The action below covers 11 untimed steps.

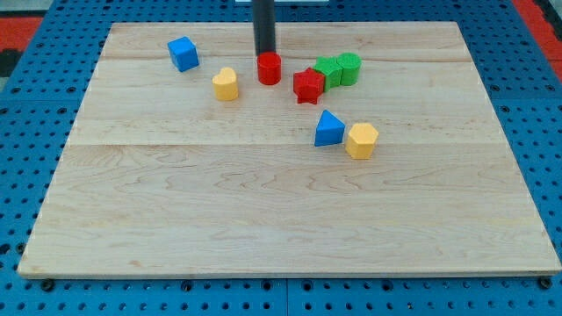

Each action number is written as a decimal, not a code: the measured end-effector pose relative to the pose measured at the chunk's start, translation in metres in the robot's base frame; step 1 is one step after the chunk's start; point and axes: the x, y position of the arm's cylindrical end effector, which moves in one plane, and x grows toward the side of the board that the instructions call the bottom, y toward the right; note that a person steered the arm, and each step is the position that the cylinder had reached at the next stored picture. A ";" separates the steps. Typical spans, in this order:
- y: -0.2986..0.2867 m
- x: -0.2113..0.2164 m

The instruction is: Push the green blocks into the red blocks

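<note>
My tip (264, 54) stands at the view's top centre, right behind the red cylinder (269, 68) and touching or nearly touching its far side. A red star-shaped block (308, 86) lies to the right of the cylinder. A green block (328, 71) touches the star's upper right side. A green cylinder (349, 68) sits against that green block on its right. The tip is left of both green blocks, about a block's width from the star.
A blue cube (183, 53) lies at the top left. A yellow block (226, 84) sits left of the red cylinder. A blue triangular block (328, 129) and a yellow hexagonal block (361, 140) lie together below the star. The wooden board (281, 219) rests on a blue pegboard.
</note>
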 end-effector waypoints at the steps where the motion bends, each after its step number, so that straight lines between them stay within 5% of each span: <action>1: 0.048 -0.003; 5: 0.177 0.016; 8: 0.086 0.083; 11: 0.102 0.030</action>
